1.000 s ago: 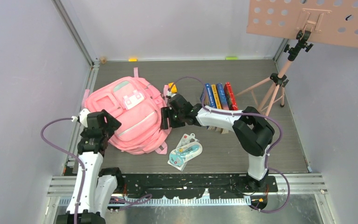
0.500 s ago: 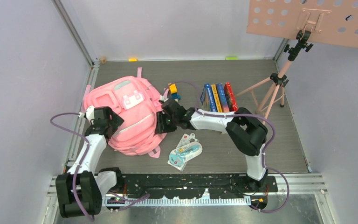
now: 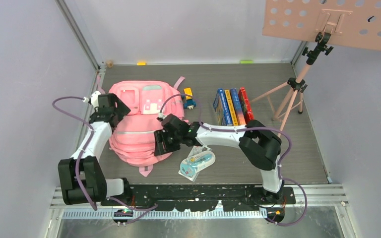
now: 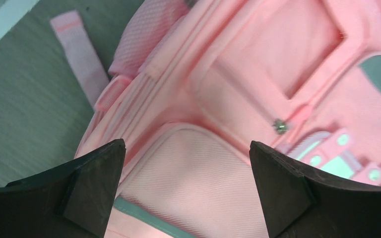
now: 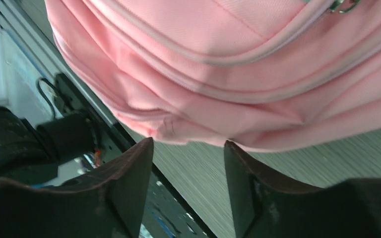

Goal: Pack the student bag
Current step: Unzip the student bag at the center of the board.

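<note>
The student bag [image 3: 138, 121] is a big pink backpack lying face up at the left of the table, pockets and white patch on top. My left gripper [image 3: 115, 110] hovers at its upper left, jaws wide open over a front pocket [image 4: 198, 178], holding nothing. In the left wrist view the bag [image 4: 258, 84] fills the frame under the gripper [image 4: 187, 145]. My right gripper [image 3: 160, 143] is low at the bag's near right side. It [image 5: 187, 145] stands open with its fingertips [image 5: 146, 148] at the bag's edge [image 5: 218, 64], and only table shows between them.
A row of several upright books [image 3: 233, 106] stands right of the bag. A packaged stationery set [image 3: 197, 162] lies near the front. A small yellow and blue toy [image 3: 189, 97] sits right of the bag. A pink music stand [image 3: 292, 89] occupies the back right corner.
The bag has turned. My right gripper followed it leftward and nearer. My left gripper moved farther back along the bag's left side, still open.
</note>
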